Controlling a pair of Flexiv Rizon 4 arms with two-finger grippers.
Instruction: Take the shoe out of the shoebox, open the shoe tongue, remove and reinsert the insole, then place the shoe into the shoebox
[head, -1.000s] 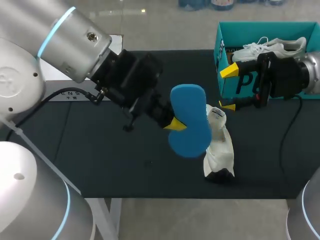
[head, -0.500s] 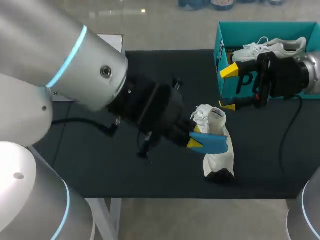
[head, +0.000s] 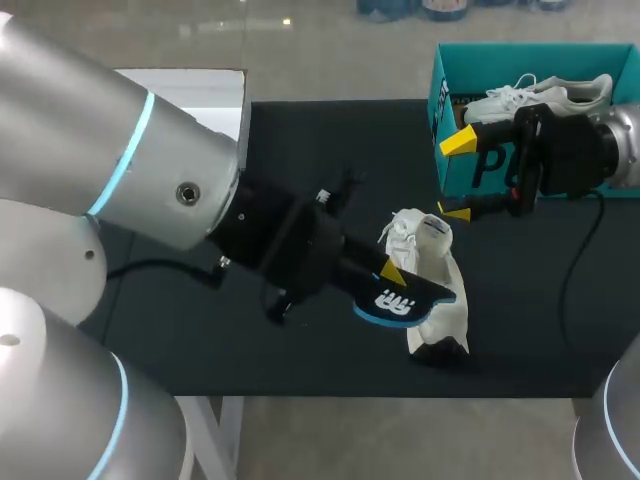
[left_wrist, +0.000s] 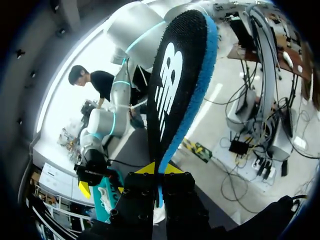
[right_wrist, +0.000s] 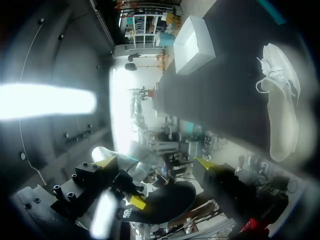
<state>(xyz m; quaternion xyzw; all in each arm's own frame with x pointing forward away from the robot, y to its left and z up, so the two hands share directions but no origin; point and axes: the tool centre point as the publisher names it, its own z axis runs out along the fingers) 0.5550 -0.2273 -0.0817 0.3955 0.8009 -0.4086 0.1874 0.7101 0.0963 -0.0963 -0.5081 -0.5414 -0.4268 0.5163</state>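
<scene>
Shoe (head: 438, 328) stands mid-frame on the counter (head: 300, 130); left tool (head: 388, 272) pinches the insole (head: 400, 298) right by it, right tool (head: 456, 176) gapes empty upper right.

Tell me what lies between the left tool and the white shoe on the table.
The insole: shut in the left tool, it reaches across to the white shoe and covers part of it in the head view.

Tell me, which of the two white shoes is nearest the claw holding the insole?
The shoe standing on the black table, right beside the left gripper that holds the insole. The other shoe lies in the teal shoebox, farther off.
</scene>
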